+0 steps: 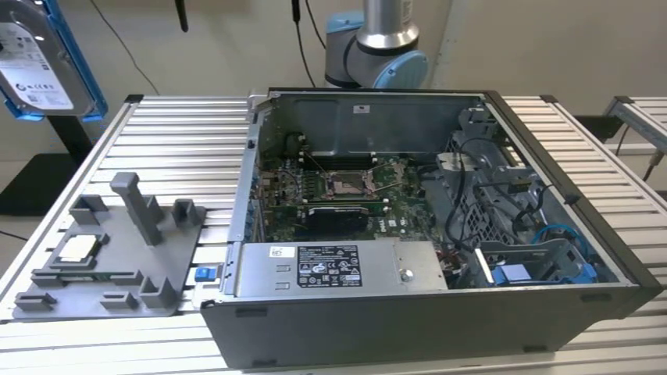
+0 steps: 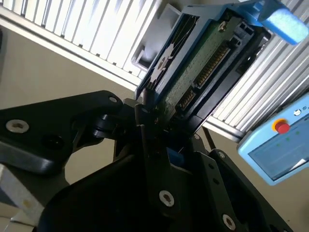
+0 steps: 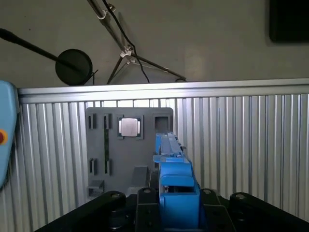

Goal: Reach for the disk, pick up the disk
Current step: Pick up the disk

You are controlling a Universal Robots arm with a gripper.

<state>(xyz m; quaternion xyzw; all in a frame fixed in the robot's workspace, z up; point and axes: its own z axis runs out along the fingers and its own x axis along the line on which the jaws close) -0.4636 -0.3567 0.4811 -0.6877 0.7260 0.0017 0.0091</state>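
- Gripper (image 2: 153, 113): black fingers (image 2: 145, 126) closed tight on the disk (image 2: 193, 67), clamping its upper edge. No gap shows betw. fingers and disk.
- Disk in second wrist view: tilted, green circuit board side and connector row showing, blue frame along the edges.
- First wrist view: disk (image 3: 174, 169) seen edge-on, blue frame sticking out of the black gripper body.
- Exterior view: disk (image 1: 40, 66) up in the air at the view's top left corner, white label facing the cam, blue frame around it, clear of the table (image 1: 177, 148).
- Under it, on the slatted table: grey fixture (image 3: 104, 154) w/ a square silver chip (image 3: 129, 127) sitting in one pocket.
- Exterior view: same fixture (image 1: 115, 258) and chip (image 1: 80, 248) lie to the view's left of the open PC case (image 1: 417, 328), small blue clip (image 1: 205, 273) betw. them.
- Arm base (image 1: 376, 47) stands behind the case.
- Blue pendant (image 2: 277, 145) w/ a red button rests at the table edge.
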